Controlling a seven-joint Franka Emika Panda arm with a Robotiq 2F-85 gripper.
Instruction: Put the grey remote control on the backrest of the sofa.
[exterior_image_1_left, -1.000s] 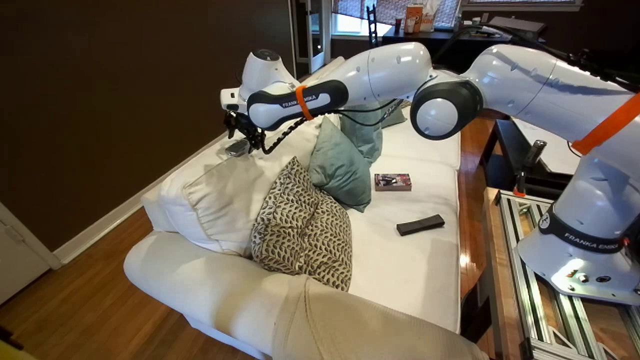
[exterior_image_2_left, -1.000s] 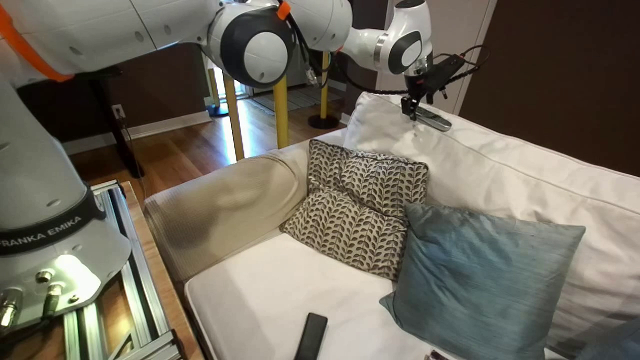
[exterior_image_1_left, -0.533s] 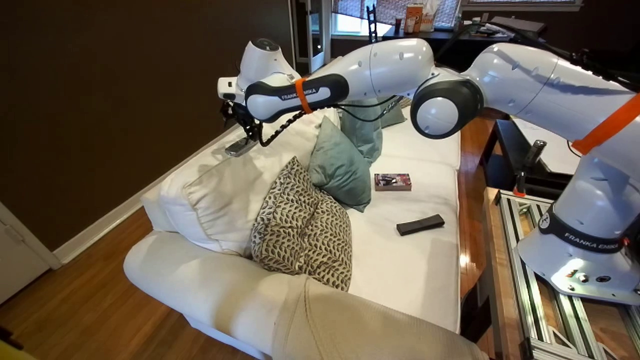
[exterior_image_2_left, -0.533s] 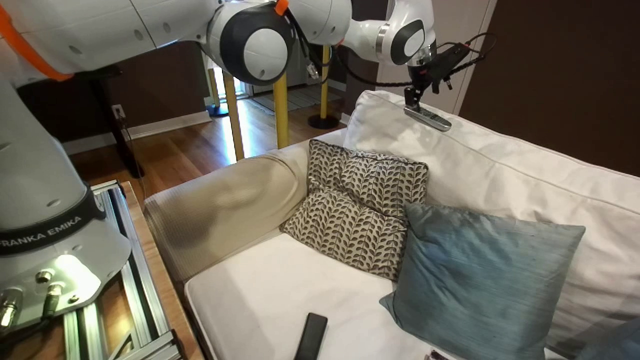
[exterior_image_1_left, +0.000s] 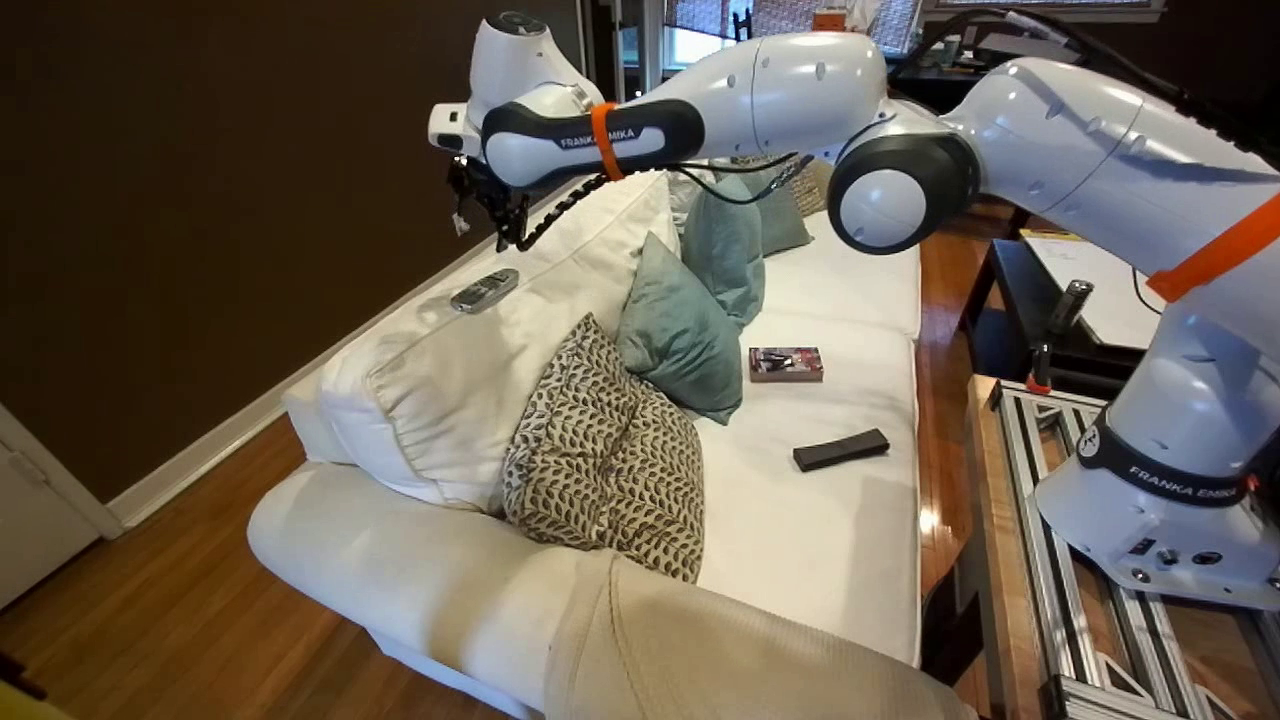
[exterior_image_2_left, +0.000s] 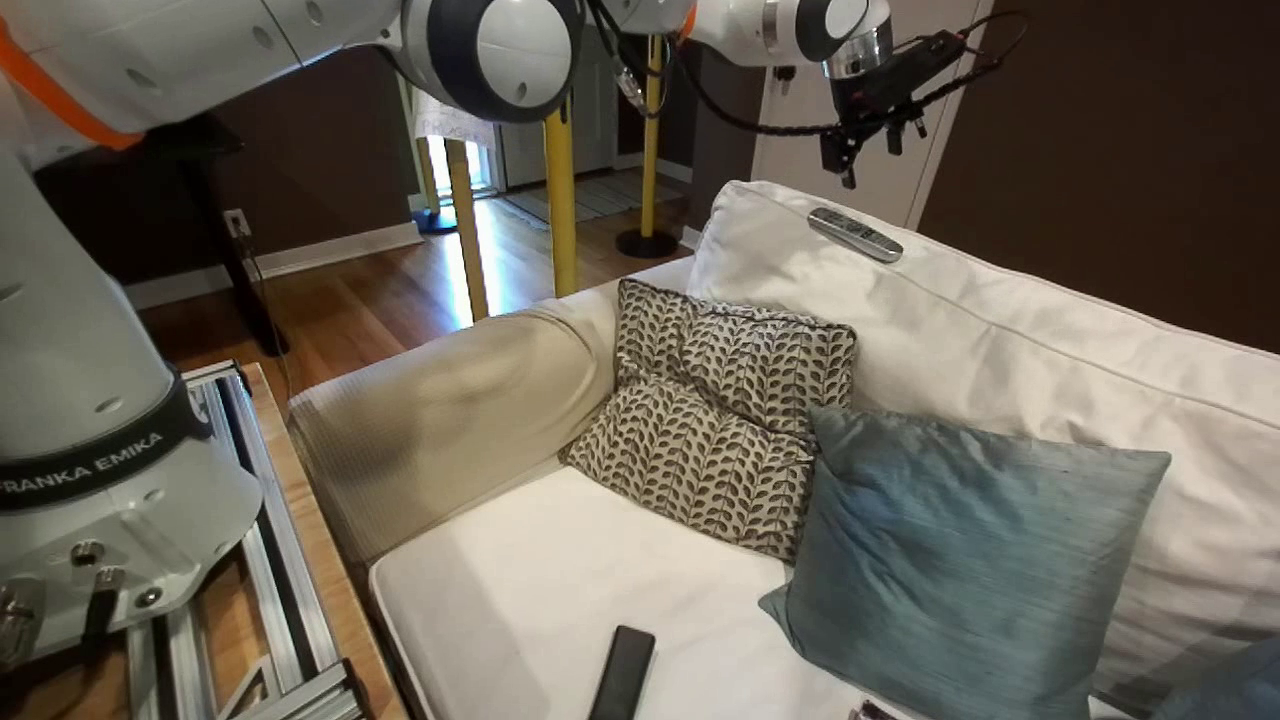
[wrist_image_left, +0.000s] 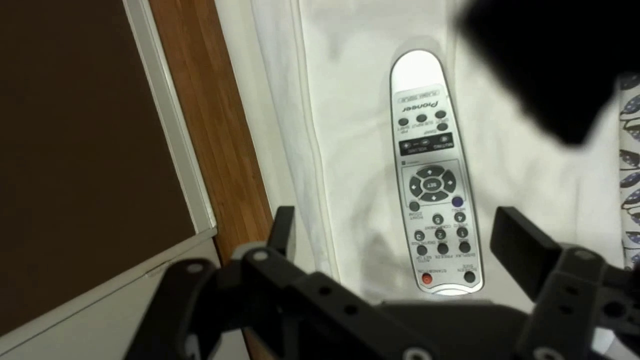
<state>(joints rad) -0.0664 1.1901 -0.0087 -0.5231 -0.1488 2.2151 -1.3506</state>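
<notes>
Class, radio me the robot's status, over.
Black fingers open, holding nothing. Slim grey remote lies on white fabric sofa backrest. Nothing seen between fingers and remote.

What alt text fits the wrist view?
Grey remote control lying buttons-up on the sofa's white backrest, the open black claw in the foreground holding nothing. Wooden floor and brown wall at left; patterned pillow at right edge.

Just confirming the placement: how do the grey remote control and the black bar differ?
Look: the grey remote control is silvery with visible buttons; the black bar is dark, with none discernible.
Shape: the grey remote control has a rounded end; the black bar has squarer ends.
Place: the grey remote control lies on the backrest; the black bar, on the seat.
Both are long and slim, and neither is in the hand.
</notes>
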